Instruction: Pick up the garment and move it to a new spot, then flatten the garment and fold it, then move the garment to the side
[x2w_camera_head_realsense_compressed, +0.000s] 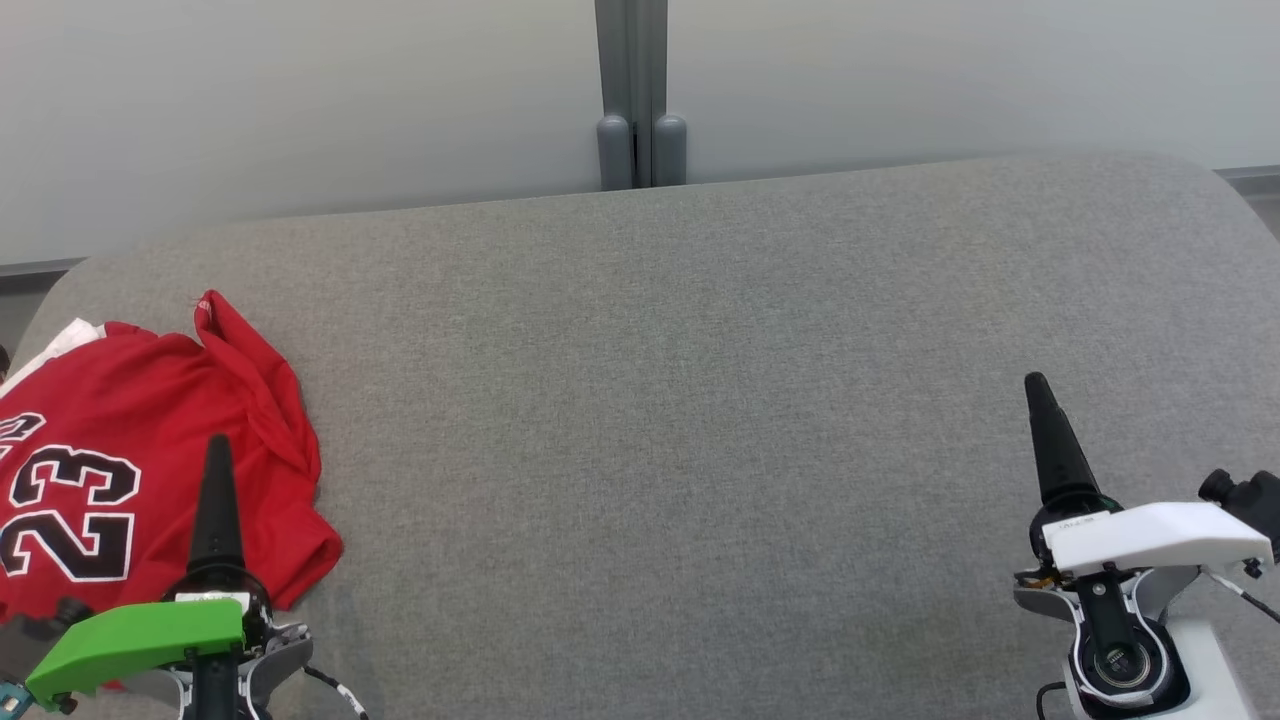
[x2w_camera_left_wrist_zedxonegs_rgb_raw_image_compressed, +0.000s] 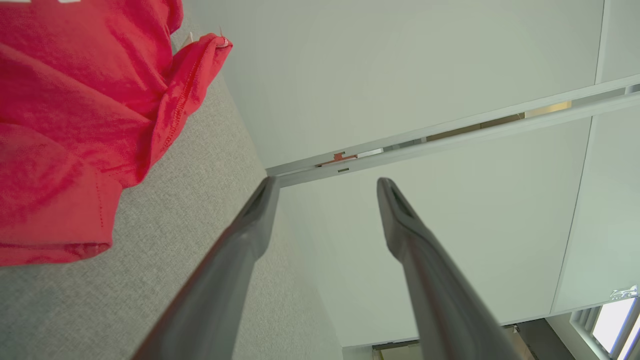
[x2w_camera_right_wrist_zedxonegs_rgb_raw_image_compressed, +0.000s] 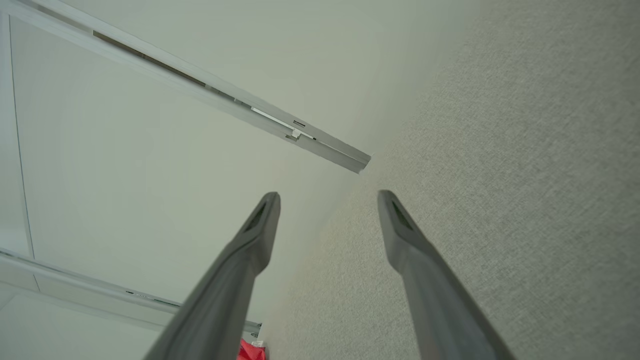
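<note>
The grey padded surface (x2w_camera_head_realsense_compressed: 700, 400) is spanning the workspace in front of a pale wall (x2w_camera_head_realsense_compressed: 300, 100). The red jersey (x2w_camera_head_realsense_compressed: 150, 450), number 23 facing up, is lying rumpled at the surface's left end. The left gripper (x2w_camera_left_wrist_zedxonegs_rgb_raw_image_compressed: 326, 185) is hanging beside the jersey's edge, fingers spread, gripping nothing. The right gripper (x2w_camera_right_wrist_zedxonegs_rgb_raw_image_compressed: 327, 195) is hanging well apart at the right end, likewise spread and empty.
</note>
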